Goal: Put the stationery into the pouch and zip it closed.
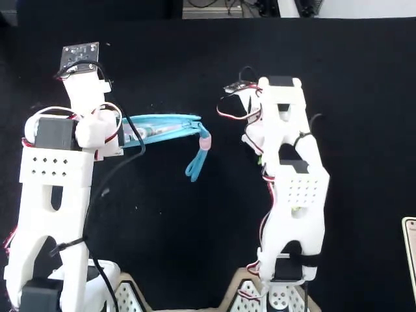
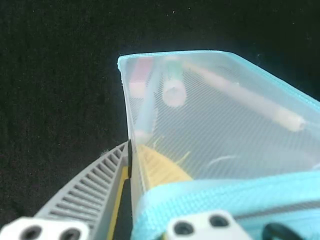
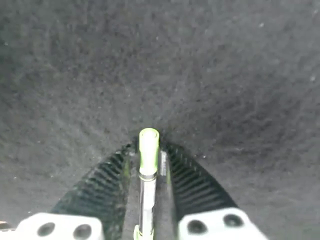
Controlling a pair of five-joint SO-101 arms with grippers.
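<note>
The translucent pouch with its teal zipper edge is held up above the black cloth left of centre, and its teal and pink wrist strap trails toward the front. My left gripper is shut on the pouch's left end. In the left wrist view the pouch stands between the jaws of the left gripper. Several pens and a capped stick show through its wall. My right gripper is shut on a green-capped pen, low over the cloth. The right arm stands right of the pouch.
Black cloth covers the whole table. A white object sits at the far right edge. Both arm bases stand at the front edge. Open cloth lies between the two arms and behind the pouch.
</note>
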